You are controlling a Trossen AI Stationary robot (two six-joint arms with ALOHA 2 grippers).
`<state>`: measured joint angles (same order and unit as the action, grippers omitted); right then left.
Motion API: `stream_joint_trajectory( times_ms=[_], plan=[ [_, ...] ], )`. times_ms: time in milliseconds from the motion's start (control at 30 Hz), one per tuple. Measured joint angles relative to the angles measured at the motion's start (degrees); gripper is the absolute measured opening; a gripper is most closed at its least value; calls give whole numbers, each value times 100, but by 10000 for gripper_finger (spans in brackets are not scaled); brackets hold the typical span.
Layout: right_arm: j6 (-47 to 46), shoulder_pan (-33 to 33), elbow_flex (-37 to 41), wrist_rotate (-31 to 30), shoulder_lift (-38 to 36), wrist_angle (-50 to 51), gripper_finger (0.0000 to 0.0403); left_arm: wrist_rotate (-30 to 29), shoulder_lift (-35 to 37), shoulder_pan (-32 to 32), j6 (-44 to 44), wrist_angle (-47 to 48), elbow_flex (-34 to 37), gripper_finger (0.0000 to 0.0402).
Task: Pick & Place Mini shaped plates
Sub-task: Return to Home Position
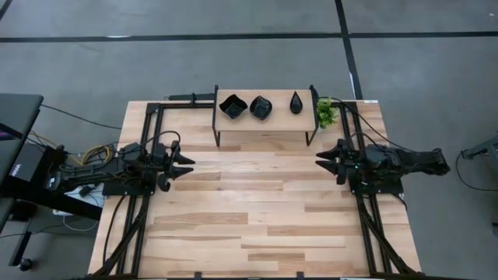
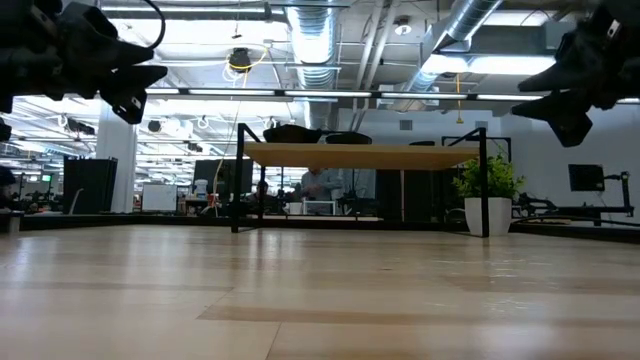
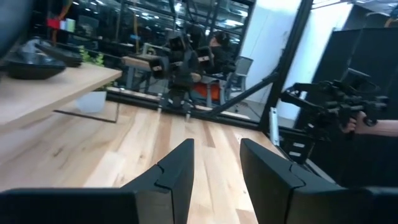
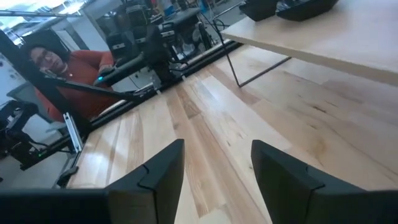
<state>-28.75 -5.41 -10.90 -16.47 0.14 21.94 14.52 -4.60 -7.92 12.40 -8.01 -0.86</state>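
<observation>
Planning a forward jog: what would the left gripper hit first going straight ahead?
Probably the right gripper: the left gripper points across the table straight at it, though height is unclear.

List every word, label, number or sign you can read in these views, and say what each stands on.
No text can be read in any view.
The black box left of the table carries a pale mark, too small to read.
The plates and the shelf show no lettering.

Looks like an open-plan robotics lab in an office hall: exposed ducts (image 2: pixel 318 45) and strip lights (image 2: pixel 300 92) overhead, grey concrete floor (image 1: pixel 233 62), wooden workbench (image 1: pixel 257 225), wall screen (image 2: pixel 585 177), seated person (image 4: pixel 68 78) nearby.
</observation>
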Motion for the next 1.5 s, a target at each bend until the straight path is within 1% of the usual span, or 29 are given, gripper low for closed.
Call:
stream_joint_trajectory(
  times_ms=[100,333,567,800,1500],
  plan=[
    [32,-53,164,13,0,-162,183,-142,0,0,7,0,0,131],
    [17,-130,184,-23,0,-81,183,-142,-4,0,13,-33,0,131],
    [-909,-127,184,-24,0,-14,180,-142,-4,0,7,-61,0,131],
    [-881,-127,184,-17,0,-14,184,-142,-4,0,7,-92,0,131],
    [-881,-127,184,-9,0,-12,180,-139,-4,0,7,-105,-2,131]
  ],
)
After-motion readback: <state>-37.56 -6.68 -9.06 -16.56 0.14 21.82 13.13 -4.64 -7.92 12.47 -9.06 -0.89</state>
